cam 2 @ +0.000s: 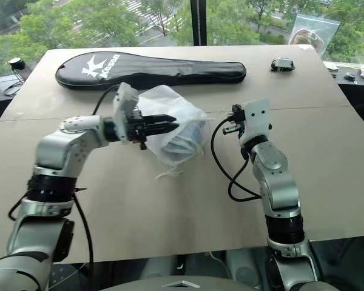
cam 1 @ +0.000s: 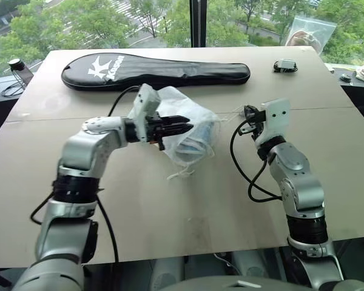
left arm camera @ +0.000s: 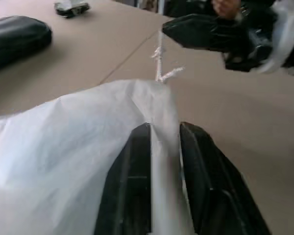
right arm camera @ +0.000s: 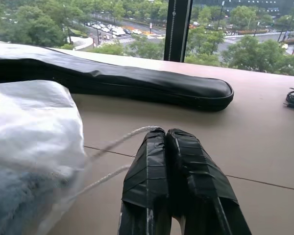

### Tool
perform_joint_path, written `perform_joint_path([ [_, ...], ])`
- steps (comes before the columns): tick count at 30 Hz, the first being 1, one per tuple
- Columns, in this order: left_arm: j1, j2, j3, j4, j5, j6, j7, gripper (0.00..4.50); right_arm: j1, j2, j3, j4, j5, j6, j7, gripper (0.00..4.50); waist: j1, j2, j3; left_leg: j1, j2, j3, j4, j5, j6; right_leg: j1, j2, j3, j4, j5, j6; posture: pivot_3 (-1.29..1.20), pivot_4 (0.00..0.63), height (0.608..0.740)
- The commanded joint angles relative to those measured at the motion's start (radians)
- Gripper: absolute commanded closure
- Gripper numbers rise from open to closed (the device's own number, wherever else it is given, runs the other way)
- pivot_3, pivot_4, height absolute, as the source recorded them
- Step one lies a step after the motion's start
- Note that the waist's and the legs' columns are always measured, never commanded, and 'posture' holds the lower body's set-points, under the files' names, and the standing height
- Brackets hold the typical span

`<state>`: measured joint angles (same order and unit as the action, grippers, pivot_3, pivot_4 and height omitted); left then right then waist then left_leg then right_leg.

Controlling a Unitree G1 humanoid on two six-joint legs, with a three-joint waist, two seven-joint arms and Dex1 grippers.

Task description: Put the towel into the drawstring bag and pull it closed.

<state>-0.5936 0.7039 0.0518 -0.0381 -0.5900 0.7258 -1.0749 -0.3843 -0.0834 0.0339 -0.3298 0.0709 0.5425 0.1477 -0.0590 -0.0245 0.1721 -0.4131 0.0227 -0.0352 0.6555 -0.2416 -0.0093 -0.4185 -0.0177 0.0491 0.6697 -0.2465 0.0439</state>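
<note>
Mid-worktop (cam 1: 170, 224): drawstring bag (cam 1: 191, 124) puffed up, towel (cam 1: 193, 147) showing blue-grey through its thin wall. Left gripper (cam 1: 185, 127) reaching in from 9 o'clock, its 2 black fingers (left arm camera: 132, 196) slightly apart, over the bag's fabric. Right gripper (cam 1: 246, 120) at 3 o'clock of the bag, just beside it, clamped tight on the white cord (right arm camera: 118, 142) stretched from the bag's mouth. Farther off, at 12 o'clock, long black racket case (cam 1: 155, 70); small dark object (cam 1: 285, 65) at 1 o'clock.
</note>
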Motion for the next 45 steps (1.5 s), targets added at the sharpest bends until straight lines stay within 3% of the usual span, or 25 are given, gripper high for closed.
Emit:
perform_joint_path([
  [1,0.142,0.095,0.131,-0.162,-0.116,0.127,-0.004,1.68,-0.003,-0.003,0.002,-0.057,0.007,0.006,-0.002,4.50,-0.007,0.000,0.000,0.000,0.000,0.000,0.000,0.000,0.000,0.000,0.000,0.001,0.000,0.000,0.000,0.00,0.150,0.740],
  [2,0.205,0.124,0.153,-0.206,-0.124,0.138,-0.009,1.19,-0.002,-0.005,0.001,-0.058,0.009,0.006,0.000,4.50,-0.008,0.000,0.000,0.001,0.000,0.000,-0.001,0.000,0.000,0.000,0.000,0.002,0.001,0.000,0.000,0.00,0.150,0.740],
  [7,0.481,0.168,0.140,-0.389,-0.049,0.033,0.008,1.19,-0.003,-0.017,-0.005,-0.049,0.021,0.005,0.011,4.50,0.004,0.001,0.000,0.001,0.000,0.000,-0.001,0.000,0.000,-0.001,-0.002,0.003,0.001,0.000,0.000,0.00,0.150,0.740],
  [11,0.514,0.079,0.038,-0.426,0.041,-0.040,0.128,1.19,0.037,-0.099,0.031,-0.055,0.009,0.007,0.086,4.50,0.036,0.001,0.000,0.002,0.000,0.000,0.000,0.000,0.000,0.001,-0.002,0.000,0.002,0.000,0.000,0.00,0.150,0.740],
  [15,0.511,0.019,-0.043,-0.397,0.120,-0.088,0.195,1.16,0.077,-0.152,0.026,-0.069,0.029,0.008,0.130,3.15,0.042,0.001,0.000,0.004,-0.001,0.001,0.000,0.000,0.000,0.004,-0.001,0.001,0.002,0.000,0.000,0.00,0.150,0.740],
  [19,0.469,-0.043,-0.125,-0.329,0.180,-0.139,0.223,1.16,0.115,-0.233,0.024,-0.072,0.015,-0.008,0.179,1.19,0.041,0.001,0.000,0.005,-0.001,0.002,0.000,0.000,0.000,0.004,-0.001,0.002,0.002,0.000,0.000,0.00,0.150,0.740],
  [20,0.461,-0.053,-0.131,-0.319,0.184,-0.145,0.223,1.16,0.120,-0.248,0.027,-0.071,0.014,-0.012,0.189,1.19,0.042,0.001,0.000,0.005,-0.001,0.002,0.000,0.000,0.000,0.004,0.000,0.002,0.002,0.000,0.000,0.00,0.150,0.740],
  [24,0.435,-0.060,-0.124,-0.298,0.170,-0.154,0.199,2.36,0.130,-0.324,0.044,-0.033,-0.003,-0.057,0.252,1.13,0.038,0.001,0.000,0.006,-0.001,0.003,0.000,0.000,0.000,0.004,0.000,0.003,0.003,0.000,0.000,0.00,0.150,0.740],
  [25,0.430,-0.056,-0.110,-0.294,0.157,-0.151,0.189,2.96,0.124,-0.343,0.054,-0.010,-0.019,-0.080,0.263,1.13,0.038,0.001,0.000,0.006,-0.001,0.003,0.000,0.000,0.000,0.004,0.000,0.003,0.003,0.000,0.000,0.00,0.150,0.740],
  [26,0.424,-0.052,-0.093,-0.292,0.140,-0.144,0.179,3.14,0.114,-0.354,0.068,0.016,-0.030,-0.099,0.274,1.13,0.037,0.001,0.000,0.006,-0.001,0.003,0.000,0.000,0.000,0.004,0.000,0.003,0.003,0.000,0.000,0.00,0.150,0.740],
  [29,0.398,-0.043,-0.037,-0.299,0.073,-0.113,0.154,4.47,0.065,-0.364,0.133,0.117,-0.074,-0.160,0.302,1.13,0.030,0.001,0.000,0.007,-0.001,0.004,0.000,0.000,0.000,0.005,0.000,0.003,0.003,0.000,0.000,0.00,0.150,0.740],
  [34,0.362,-0.022,0.043,-0.347,-0.051,-0.020,0.151,4.47,-0.035,-0.311,0.196,0.294,-0.119,-0.254,0.312,1.13,0.017,0.001,0.000,0.007,0.000,0.004,0.000,0.000,0.000,0.005,0.000,0.004,0.003,0.000,0.000,0.00,0.150,0.740],
  [45,0.348,0.018,0.110,-0.384,-0.105,0.024,0.202,4.47,-0.276,-0.219,0.258,0.793,-0.289,-0.449,0.179,1.13,0.016,0.000,0.000,0.010,-0.001,0.004,0.000,0.000,0.000,0.006,0.000,0.004,0.003,0.000,0.000,0.00,0.150,0.740],
])
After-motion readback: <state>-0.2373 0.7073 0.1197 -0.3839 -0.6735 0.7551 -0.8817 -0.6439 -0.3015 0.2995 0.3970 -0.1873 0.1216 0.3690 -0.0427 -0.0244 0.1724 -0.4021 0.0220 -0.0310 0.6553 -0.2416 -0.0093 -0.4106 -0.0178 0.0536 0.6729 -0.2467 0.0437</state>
